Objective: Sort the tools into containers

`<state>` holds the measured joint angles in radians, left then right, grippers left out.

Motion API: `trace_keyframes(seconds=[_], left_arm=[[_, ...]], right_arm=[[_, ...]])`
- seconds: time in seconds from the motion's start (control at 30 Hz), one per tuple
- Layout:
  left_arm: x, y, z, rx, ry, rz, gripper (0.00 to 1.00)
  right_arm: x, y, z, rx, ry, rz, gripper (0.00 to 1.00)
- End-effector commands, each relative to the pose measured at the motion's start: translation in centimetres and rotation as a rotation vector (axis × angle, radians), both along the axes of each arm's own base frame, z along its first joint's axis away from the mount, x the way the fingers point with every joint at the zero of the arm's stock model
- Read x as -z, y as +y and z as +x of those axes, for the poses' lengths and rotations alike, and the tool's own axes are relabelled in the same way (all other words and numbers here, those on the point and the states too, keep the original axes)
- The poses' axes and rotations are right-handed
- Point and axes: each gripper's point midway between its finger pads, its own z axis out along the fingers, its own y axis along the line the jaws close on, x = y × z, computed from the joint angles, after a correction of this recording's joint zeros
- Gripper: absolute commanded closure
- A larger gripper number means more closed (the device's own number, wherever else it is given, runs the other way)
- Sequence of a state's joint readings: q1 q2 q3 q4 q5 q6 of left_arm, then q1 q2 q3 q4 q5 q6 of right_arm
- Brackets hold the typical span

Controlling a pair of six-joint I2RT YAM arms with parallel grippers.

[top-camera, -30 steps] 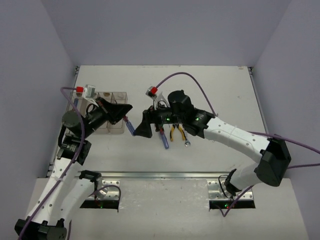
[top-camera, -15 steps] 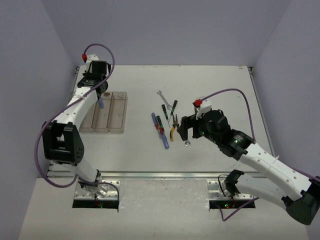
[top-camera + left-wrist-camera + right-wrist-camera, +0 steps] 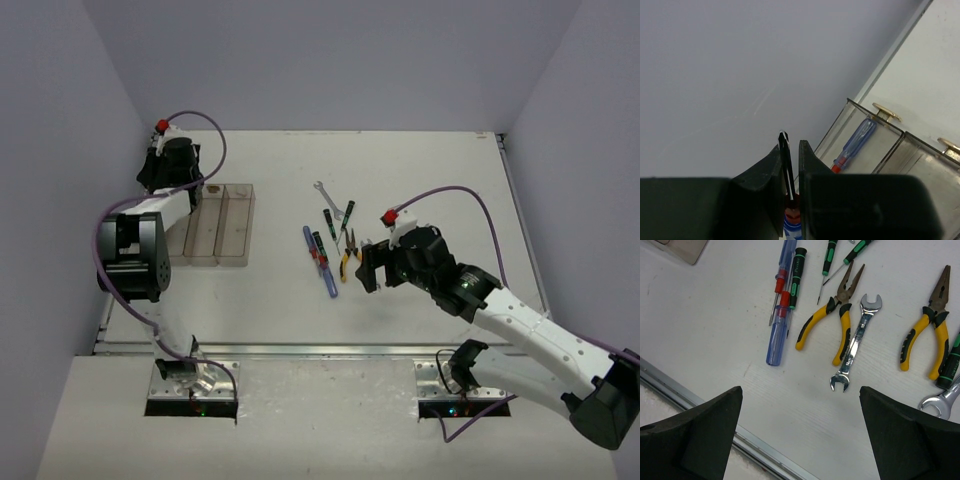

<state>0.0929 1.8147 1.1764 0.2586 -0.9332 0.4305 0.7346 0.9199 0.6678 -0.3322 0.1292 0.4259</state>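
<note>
gripping screwdriver in left claw by bins; right claw spread wide over pliers, wrench

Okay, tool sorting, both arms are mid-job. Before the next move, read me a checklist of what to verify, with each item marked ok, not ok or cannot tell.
1. Grip: left gripper shut on the screwdriver: ok.
2. Drop position: that screwdriver over the bins: cannot tell; the wrist view shows the bin holding a blue screwdriver ahead, not beneath.
3. Readiness: right gripper open, jaws wide: ok.
4. Targets: pliers and wrench lie just ahead of the right gripper: ok.
5. Clean single pick: not ok; the wrench lies right against the pliers' handle.
6. Arms well apart: ok.
</note>
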Motion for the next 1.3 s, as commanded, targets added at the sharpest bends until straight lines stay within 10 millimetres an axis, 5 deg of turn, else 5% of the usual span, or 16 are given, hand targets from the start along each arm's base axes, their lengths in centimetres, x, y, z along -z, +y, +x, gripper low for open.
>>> trace_keyframes(seconds=[0.0,0.4,0.5,0.63,0.73,0.83,0.9,1.0,1.13,1.27], left_arm=[[-0.5,1.0,1.2,0.024,-0.049,0.061,1.0],[3.2,2.5,2.2,0.07,0.052,0.068,0.95],[4.3,2.5,1.9,0.066,0.06,0.057,0.84],[4.7,3.7,1.2,0.013,0.046,0.053,0.4],[3.0,4.4,1.3,-0.022,-0.02,0.038,0.2],[-1.3,4.3,2.1,-0.066,-0.141,0.016,0.03],[-5.0,3.2,2.9,-0.087,-0.303,-0.083,0.01],[-11.5,-0.8,3.4,-0.03,-0.478,-0.247,0.0],[-17.4,-7.5,1.0,0.121,-0.659,-0.51,0.0],[-17.2,-14.1,-3.6,0.305,-0.74,-0.876,0.0]], right_arm=[[-0.9,1.2,0.4,-0.028,-0.021,0.052,0.01],[-0.6,2.6,0.2,-0.067,0.006,0.103,0.01],[-0.6,2.6,0.2,-0.069,0.006,0.105,0.01],[-0.5,2.7,0.2,-0.069,0.007,0.105,0.01],[-0.2,2.7,0.3,-0.068,0.011,0.096,0.01],[0.2,2.7,0.5,-0.068,0.015,0.08,0.01],[0.6,2.8,0.8,-0.057,0.028,0.071,0.01],[1.2,3.7,1.4,-0.051,0.099,0.041,0.01],[2.4,5.9,2.7,-0.009,0.216,-0.041,0.01],[2.6,9.4,4.6,0.03,0.255,-0.114,0.03]])
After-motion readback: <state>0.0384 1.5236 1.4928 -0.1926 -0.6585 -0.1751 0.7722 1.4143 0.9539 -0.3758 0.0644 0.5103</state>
